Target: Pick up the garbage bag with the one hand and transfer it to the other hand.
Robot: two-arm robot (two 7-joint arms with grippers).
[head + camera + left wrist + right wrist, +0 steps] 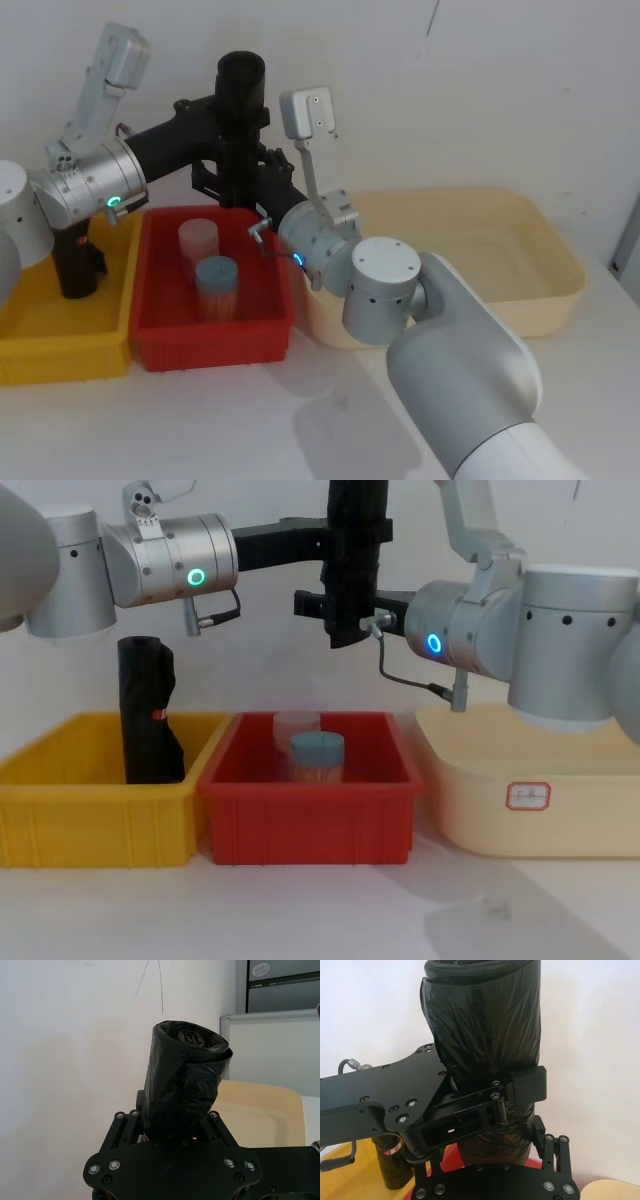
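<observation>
The garbage bag (241,95), a thick black roll, hangs upright in the air above the red bin (160,345). My left gripper (240,118), on the green-ringed arm, is shut on its upper half; one of its pads (530,1085) presses into the plastic. My right gripper (240,182), on the blue-ringed arm, is open around the bag's lower part just below the left one, with a finger (541,1132) against the plastic. From the chest, the bag (355,560) shows with the left gripper (350,530) above the right gripper (345,605).
A slimmer black roll (145,720) stands in the yellow bin (90,820) at the left. The red bin holds a clear cup (198,240) and a blue-lidded jar (216,285). A large cream tub (540,260) sits to the right.
</observation>
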